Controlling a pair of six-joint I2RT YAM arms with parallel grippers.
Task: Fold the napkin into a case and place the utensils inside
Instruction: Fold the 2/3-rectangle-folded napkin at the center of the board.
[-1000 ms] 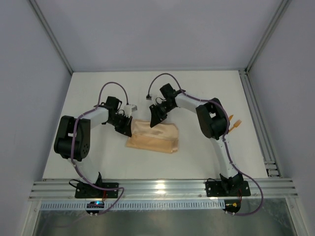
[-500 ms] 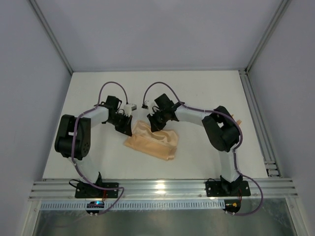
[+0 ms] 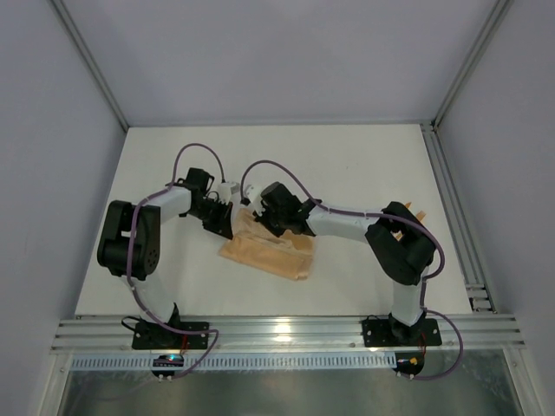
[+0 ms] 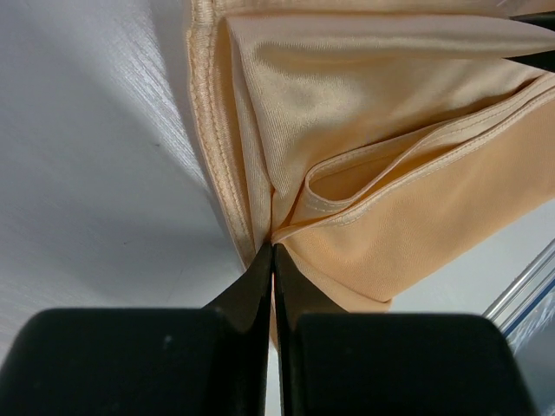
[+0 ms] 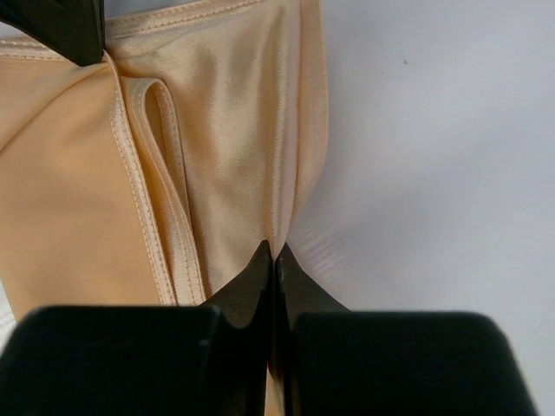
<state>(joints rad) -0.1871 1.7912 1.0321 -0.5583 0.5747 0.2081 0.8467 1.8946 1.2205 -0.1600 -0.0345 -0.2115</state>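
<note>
The peach-orange napkin [image 3: 269,250] lies folded in layers on the white table, between both arms. My left gripper [image 3: 222,227] is shut on the napkin's left edge [image 4: 260,156], with stitched hems and a diagonal fold ahead of it. My right gripper [image 3: 276,222] is shut on the napkin's far edge [image 5: 251,147]; the left gripper's fingers [image 5: 65,26] show at the top left of the right wrist view. An orange utensil [image 3: 420,214] peeks out behind the right arm's elbow at the right; the rest is hidden.
A metal rail [image 3: 451,208] runs along the table's right side and slotted rails [image 3: 277,334] along the near edge. Grey walls enclose the table on the left, right and back.
My right gripper has turned and closed on the napkin's far edge. The napkin has kept about the same width and place. The left gripper has stayed nearly still.
</note>
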